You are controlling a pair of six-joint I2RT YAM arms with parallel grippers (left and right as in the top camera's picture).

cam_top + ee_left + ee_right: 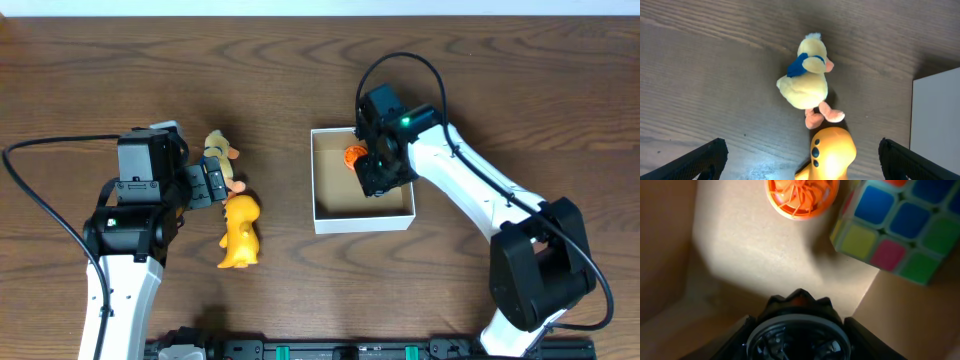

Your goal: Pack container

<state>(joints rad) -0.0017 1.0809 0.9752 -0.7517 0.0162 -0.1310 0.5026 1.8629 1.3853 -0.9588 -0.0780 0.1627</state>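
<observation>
The container (362,222), a shallow white-walled box with a brown floor (755,245), sits mid-table. Inside lie an orange round toy (801,195) and a colour cube (895,225). My right gripper (378,170) reaches down into the box, and in its wrist view the gripper (797,341) is opening around a black round object (797,327) low over the floor. My left gripper (215,185) stands wide open to the left of the box. In its wrist view the left gripper (802,150) straddles a yellow-orange toy (832,155), with a pale yellow duck plush (805,80) just beyond.
The box's white wall (937,125) shows at the right edge of the left wrist view. The duck plush (218,150) and the yellow-orange toy (241,232) lie on the wooden table between the left arm and the box. A black rail runs along the table's front edge.
</observation>
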